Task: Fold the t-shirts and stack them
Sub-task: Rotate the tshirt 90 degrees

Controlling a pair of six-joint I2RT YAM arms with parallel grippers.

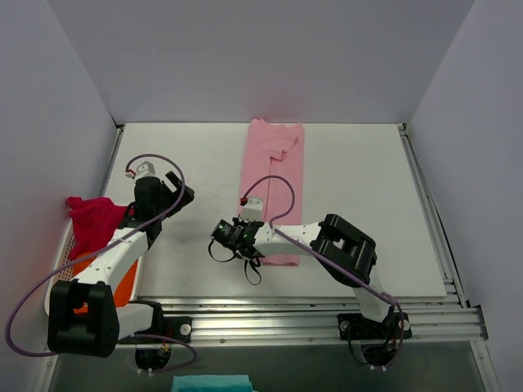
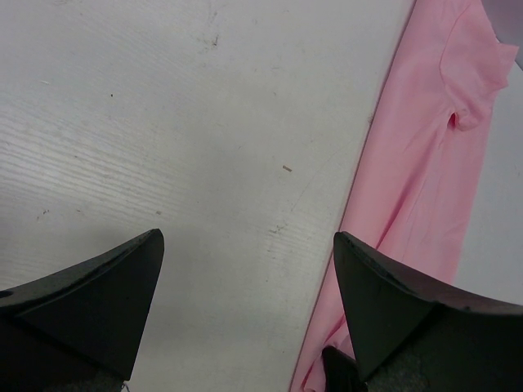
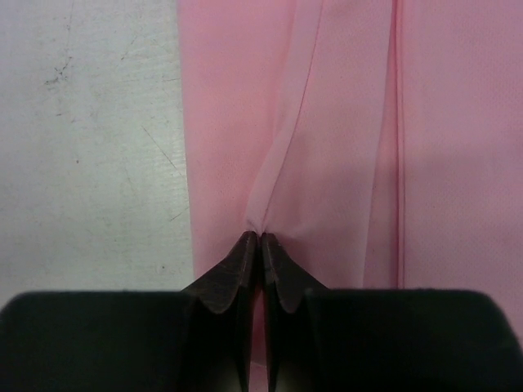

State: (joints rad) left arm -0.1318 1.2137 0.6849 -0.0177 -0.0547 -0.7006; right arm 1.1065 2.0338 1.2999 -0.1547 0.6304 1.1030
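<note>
A light pink t-shirt (image 1: 274,175), folded into a long narrow strip, lies down the middle of the table. Its near end sits under my right gripper (image 1: 243,243). In the right wrist view that gripper (image 3: 261,238) is shut on a small raised pinch of the pink cloth (image 3: 327,139). My left gripper (image 1: 180,190) hangs open over bare table, left of the strip. Its fingers (image 2: 98,302) are spread wide with nothing between them, and the pink t-shirt (image 2: 433,155) runs past the right one. A magenta-red t-shirt (image 1: 96,219) is draped over the basket at the left. An orange t-shirt (image 1: 122,287) shows inside it.
A white basket (image 1: 59,265) stands at the table's left edge beside the left arm. A teal cloth (image 1: 211,384) lies below the front rail. Grey walls close in the table at the back and on both sides.
</note>
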